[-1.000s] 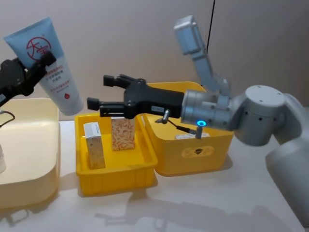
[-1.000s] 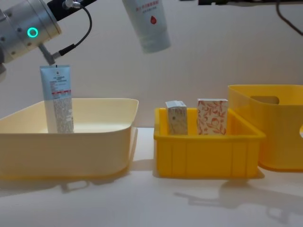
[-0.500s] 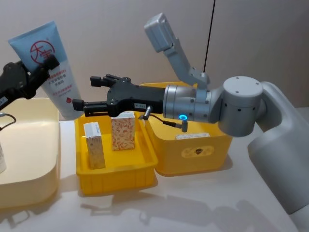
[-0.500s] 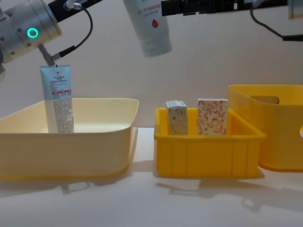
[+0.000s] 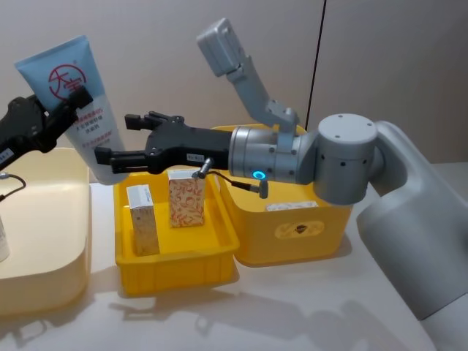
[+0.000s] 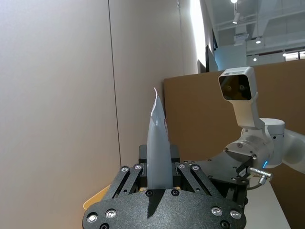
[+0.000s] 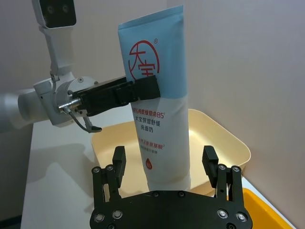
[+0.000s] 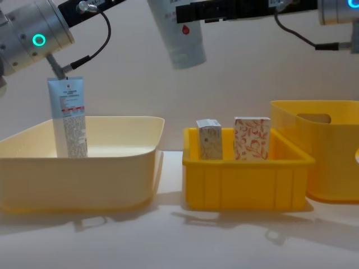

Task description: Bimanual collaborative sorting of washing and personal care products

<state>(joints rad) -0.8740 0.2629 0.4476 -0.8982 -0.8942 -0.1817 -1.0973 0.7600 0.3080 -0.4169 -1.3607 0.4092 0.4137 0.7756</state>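
Note:
High over the gap between tub and tray, my left gripper [image 5: 69, 99] is shut on a light blue and white squeeze tube [image 5: 80, 102] with a red mark, cap end down. My right gripper [image 5: 113, 137] is open, with one finger on each side of the tube's white lower half. In the right wrist view the tube [image 7: 157, 109] hangs between its fingers [image 7: 117, 162] without touching them. A second tube [image 8: 68, 117] stands upright in the cream tub [image 8: 84, 162]. Two small patterned cartons [image 8: 209, 139] [image 8: 252, 137] stand in the low yellow tray [image 8: 241, 179].
A taller yellow crate [image 5: 292, 219] sits right of the tray, under my right forearm. The white table [image 5: 292, 307] lies open in front of the containers. A plain wall is close behind.
My right gripper has reached left, from above the tray to either side of the tube's lower half. The left gripper and its tube have barely shifted.

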